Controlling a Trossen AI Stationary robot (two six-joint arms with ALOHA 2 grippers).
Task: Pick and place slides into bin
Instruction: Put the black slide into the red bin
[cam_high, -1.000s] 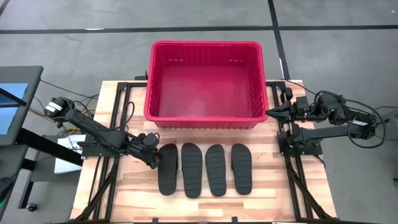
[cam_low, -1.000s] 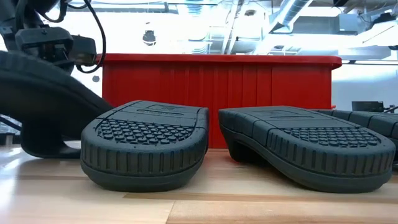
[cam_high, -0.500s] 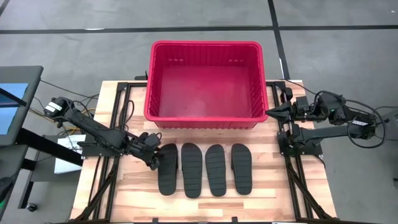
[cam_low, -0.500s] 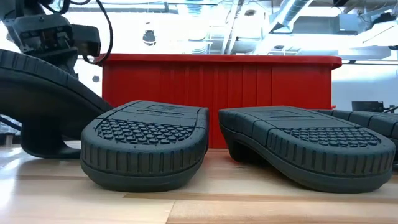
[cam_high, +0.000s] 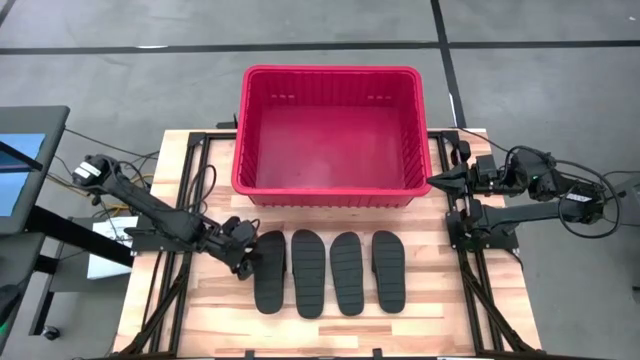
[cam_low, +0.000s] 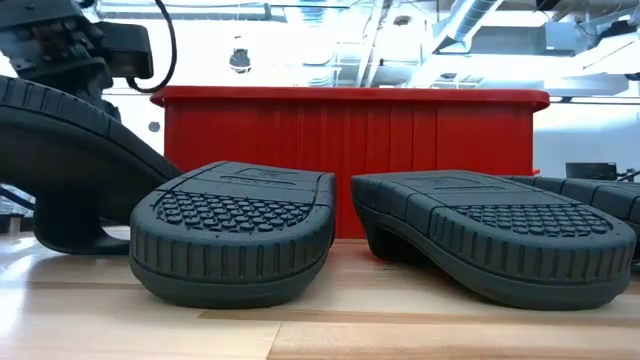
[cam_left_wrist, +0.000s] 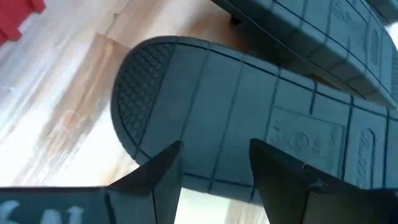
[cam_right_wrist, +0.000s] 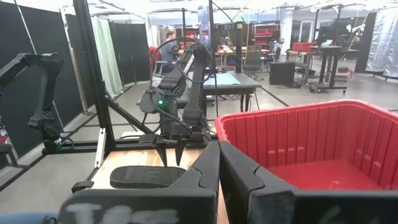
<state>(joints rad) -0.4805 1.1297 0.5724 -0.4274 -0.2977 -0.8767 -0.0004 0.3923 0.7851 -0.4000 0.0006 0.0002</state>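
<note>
You had the left gripper a little above the tabletop, its fingers spread wide over the near edge of the leftmost slide, with nothing clamped between them yet. That slide sat sole up, and in the low view its end appeared tilted off the wood. The other three slides lay in a row just beside it, soles up, in front of the bin, which held nothing.

Your right gripper waited beside the bin's right wall with its fingers closed on nothing.

Judging by the look of them, these sandals were light, rubbery and likely to bend, so a pinch at the toe or heel would probably have let the rest droop. The ribbed sole offered good friction. You would have done best to take hold across the long edge near the middle, sole above and footbed below, or through the strap if you could reach it. The neighbour lay close, so there was little room on that side.
</note>
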